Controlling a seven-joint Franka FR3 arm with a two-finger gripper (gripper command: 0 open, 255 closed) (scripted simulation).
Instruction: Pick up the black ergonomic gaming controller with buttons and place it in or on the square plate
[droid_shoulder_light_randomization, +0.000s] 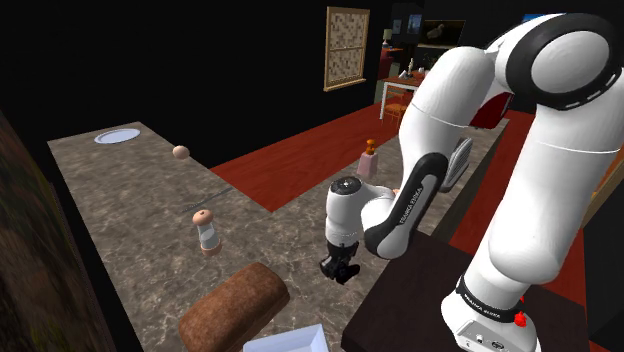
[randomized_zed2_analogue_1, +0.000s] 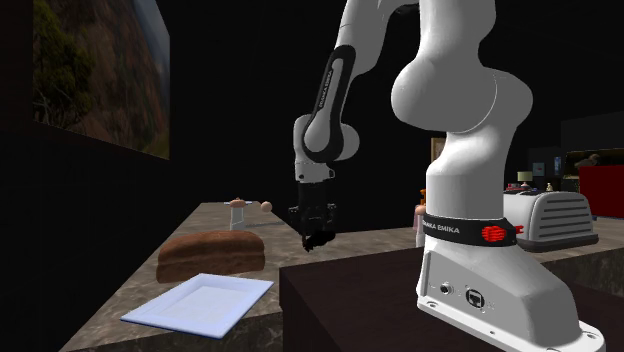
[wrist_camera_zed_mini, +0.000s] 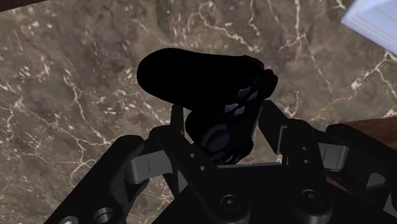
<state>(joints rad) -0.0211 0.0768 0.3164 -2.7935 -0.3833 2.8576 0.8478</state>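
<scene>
**A:** Where's the controller?

**B:** The black controller (wrist_camera_zed_mini: 203, 83) is in the gripper (wrist_camera_zed_mini: 224, 122). The fingers are clamped on its body over the marble counter (droid_shoulder_light_randomization: 130, 210), low in the middle of the shoulder view.

**A:** What could go wrong?

**B:** The hold is off-centre and one handle juts out sideways. I'd judge a quick swing could twist it loose. The brown loaf (droid_shoulder_light_randomization: 232, 308) lies just beside the pale square plate (droid_shoulder_light_randomization: 290, 342) at the bottom edge, so a low pass might clip it.

**A:** And farther off?

**B:** The dark veined counter runs to the upper left, with a small shaker (droid_shoulder_light_randomization: 207, 232) on it and a round plate (droid_shoulder_light_randomization: 118, 136) at its far end. Beyond are a red floor (droid_shoulder_light_randomization: 300, 150), a framed picture (droid_shoulder_light_randomization: 346, 47) at the top, and a black area.
</scene>
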